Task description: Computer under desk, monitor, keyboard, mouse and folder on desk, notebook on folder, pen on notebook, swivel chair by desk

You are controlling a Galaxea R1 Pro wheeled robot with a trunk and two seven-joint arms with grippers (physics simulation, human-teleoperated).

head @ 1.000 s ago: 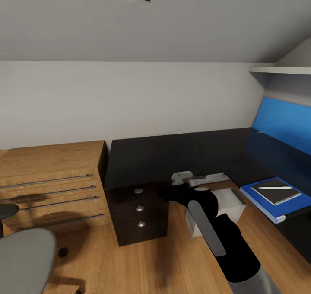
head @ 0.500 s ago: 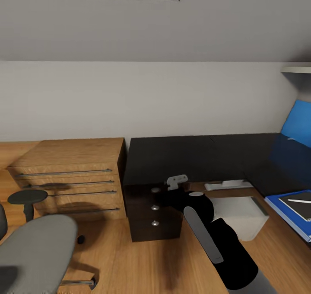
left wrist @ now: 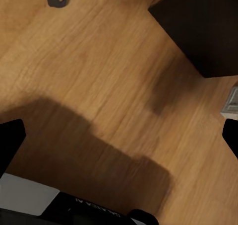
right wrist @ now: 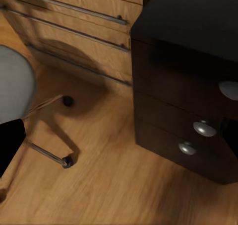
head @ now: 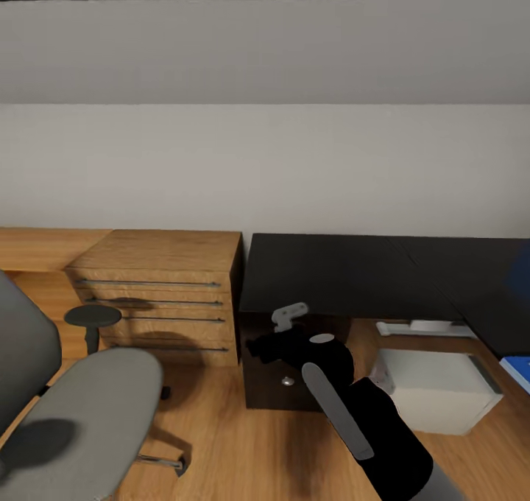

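The swivel chair (head: 81,405) is cut off at the head view's left and bottom edges. The folder (head: 517,372) is clipped at the right edge. The desk's drawer unit (head: 294,368) is partly hidden by the right arm (head: 353,405), whose gripper state possibly cannot be judged.

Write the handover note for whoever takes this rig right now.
Left gripper: open, empty. Right gripper: open, empty, facing the drawer unit under the desk.
Done: computer sits under the desk. The blue corner at the head view's right edge is probably the folder.
Swivel chair: seat bare, standing in front of the wooden dresser, apart from the desk.
Left: bring the chair beside the desk; verify monitor, keyboard, mouse, notebook and pen.
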